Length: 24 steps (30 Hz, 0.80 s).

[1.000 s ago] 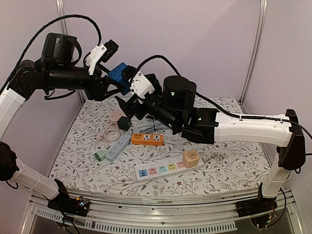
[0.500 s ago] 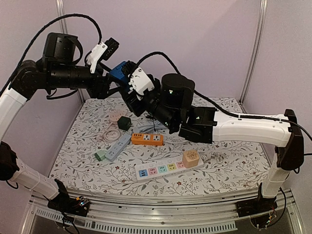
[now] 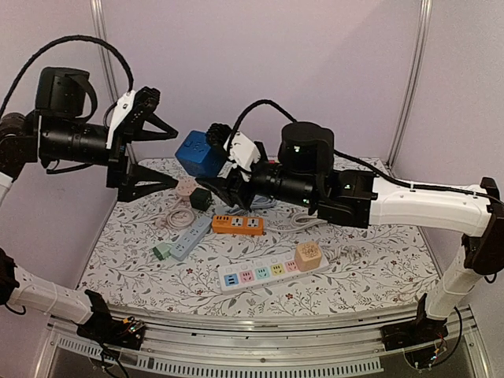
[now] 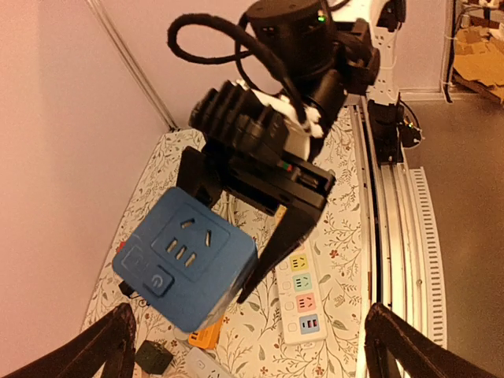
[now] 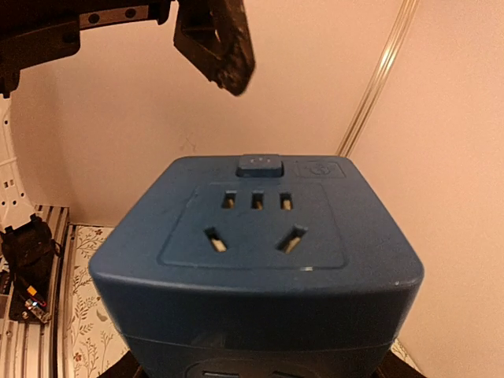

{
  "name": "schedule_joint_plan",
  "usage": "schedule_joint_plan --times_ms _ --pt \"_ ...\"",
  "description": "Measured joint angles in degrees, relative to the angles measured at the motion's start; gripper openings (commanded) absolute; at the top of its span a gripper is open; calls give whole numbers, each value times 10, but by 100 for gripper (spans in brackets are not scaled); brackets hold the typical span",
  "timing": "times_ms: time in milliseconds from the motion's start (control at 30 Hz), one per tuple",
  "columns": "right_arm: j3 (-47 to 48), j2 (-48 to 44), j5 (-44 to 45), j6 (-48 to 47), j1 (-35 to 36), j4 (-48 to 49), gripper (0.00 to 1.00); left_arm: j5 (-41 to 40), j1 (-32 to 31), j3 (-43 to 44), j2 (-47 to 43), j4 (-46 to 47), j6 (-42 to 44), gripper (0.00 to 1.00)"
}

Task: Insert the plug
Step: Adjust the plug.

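Robot mid-task, plug yet to be inserted: the right gripper (image 3: 206, 163) clamped a blue socket cube (image 3: 195, 152) by 2 opposite sides and held it in the air above the table, a little left of its middle. The left gripper (image 3: 175, 161) hung just to the cube's left, apart from it, jaws spread wide and holding nothing. The cube's socket face, with its slots and a small button, was turned toward both wrist cameras. Its plug pins showed in no view, so which face carried them could not be told. Below the cube and toward the near edge lay 3 candidate strips. An orange power strip (image 3: 237, 225) sat near the table's middle, its long axis roughly parallel to the near edge. A pale blue strip (image 3: 191, 235) lay angled beside it to the left. A white strip with coloured sockets (image 3: 260, 276) ran closest to the near edge, with a peach cube (image 3: 309, 254) seated at its right end. With the cube in its grip, the right gripper was judged the one placed to carry it down and toward the near edge, pins first, onto a free socket; the orange strip lay nearest beneath it
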Motion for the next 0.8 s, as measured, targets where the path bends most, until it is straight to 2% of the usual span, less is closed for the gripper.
schedule_joint_plan --times_ms 133,233,433,533,667,733,800 --pt "-44 -71 -118 11 -25 -27 0 56 0 -52 -73 -6 92 99" --pt "-48 -108 -184 19 -31 -28 0 80 -5 -59 -86 -4 126 99" --pt "-41 -115 -266 37 -28 -21 0 105 -28 -62 -37 55 89 99" --pt "-41 -106 -289 41 -28 -22 0 104 -39 -62 -13 85 63 95" --pt "-39 -96 -307 45 -28 -27 0 99 -53 -60 -3 111 44 81" --pt "-38 -93 -311 45 -28 -30 0 99 -59 -60 -2 118 35 66" --pt "-38 -93 -316 45 -28 -34 0 95 -64 -59 -2 127 28 46"
